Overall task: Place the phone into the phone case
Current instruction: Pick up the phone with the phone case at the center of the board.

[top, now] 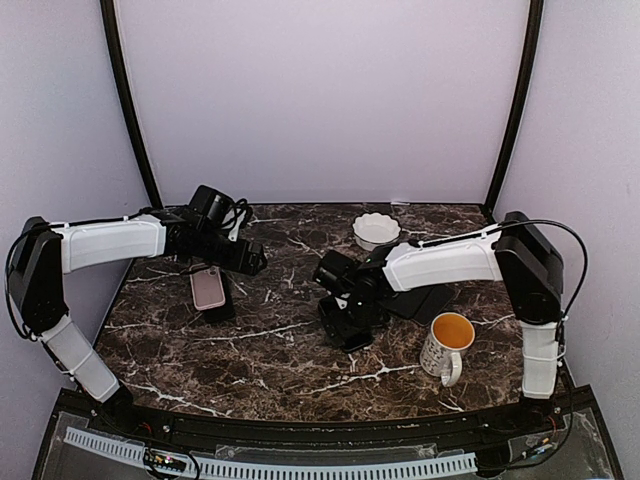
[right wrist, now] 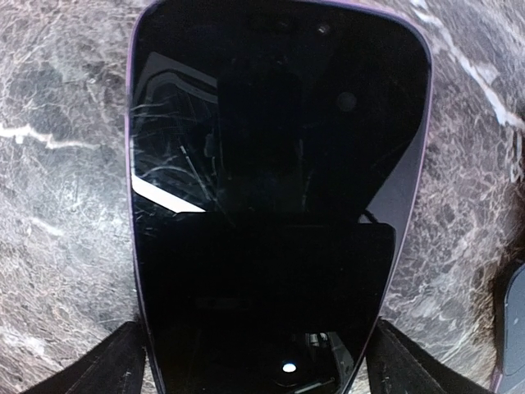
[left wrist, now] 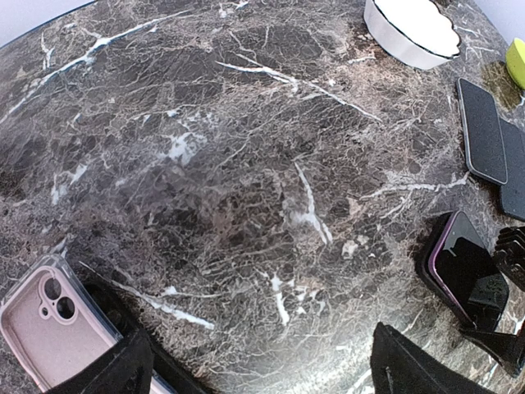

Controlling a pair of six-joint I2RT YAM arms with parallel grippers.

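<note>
Dark marble tabletop (top: 280,350) carries the phone (right wrist: 279,189) right of centre, beneath the right end effector (right wrist: 262,373). Its fingers stand wide on either side of the phone, and contact with the edges cannot be told. The pink case (left wrist: 37,336) lies well apart on the left, under the left end effector (left wrist: 262,369), which is also spread wide and empty. A pinch on those smooth edges could let the phone slip or skew, so it meets the case crooked and jams. The phone lies screen up, with glossy black glass, fine scratches and a purple rim.
</note>
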